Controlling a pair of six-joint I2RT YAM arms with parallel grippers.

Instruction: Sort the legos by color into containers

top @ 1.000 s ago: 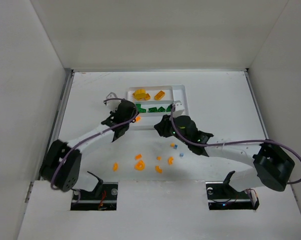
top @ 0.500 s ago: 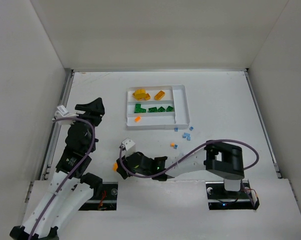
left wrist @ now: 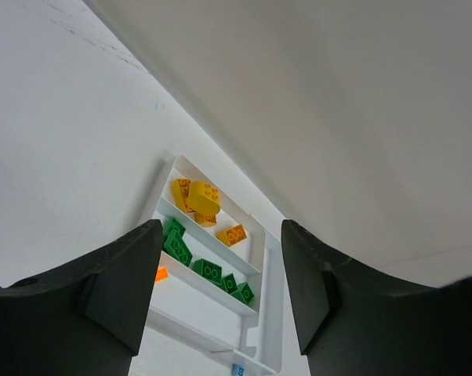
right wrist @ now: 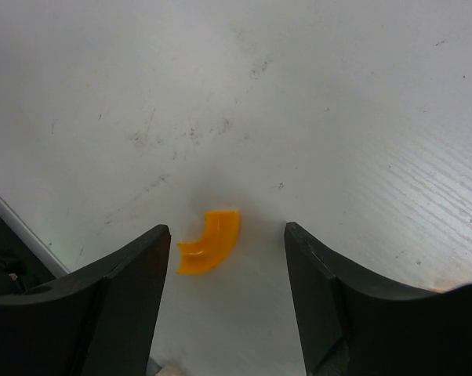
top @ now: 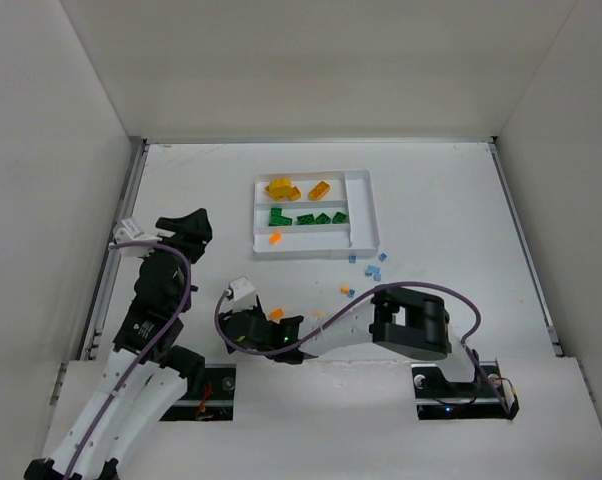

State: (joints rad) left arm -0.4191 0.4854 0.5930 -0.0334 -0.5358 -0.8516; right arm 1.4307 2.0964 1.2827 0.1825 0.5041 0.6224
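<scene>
Top external view: at the far left, the left gripper (top: 191, 222) is held up above the table (top: 451, 200), its tip turned toward the tray (top: 364, 205). Its wrist camera shows the fingers (left wrist: 114, 290) spread wide, with nothing between them but the distant tray.

Further right and nearer the bases, the right arm is folded across the table. The right gripper (top: 239, 338) sits low, close to the near edge. In its wrist view the jaws stand apart. An orange curve (right wrist: 211, 241) lies flat on the table between them, touching neither finger. A loose orange bit (top: 276, 314) lies just beside this arm on its far side.

Right of that, the tray rests in the middle of the table, well apart from both grippers. Its far slot holds the yellow bricks (top: 281, 187), a heap at the left and one more toward the right. The middle slot holds the green bricks (top: 306, 219) in a row. The near slot holds one orange piece (top: 275, 238) at its left end.

Rightmost, the blue bits (top: 372, 270) lie scattered on the table just off the tray's near right corner. One more blue bit lies a little nearer the bases, touching a small orange one.
</scene>
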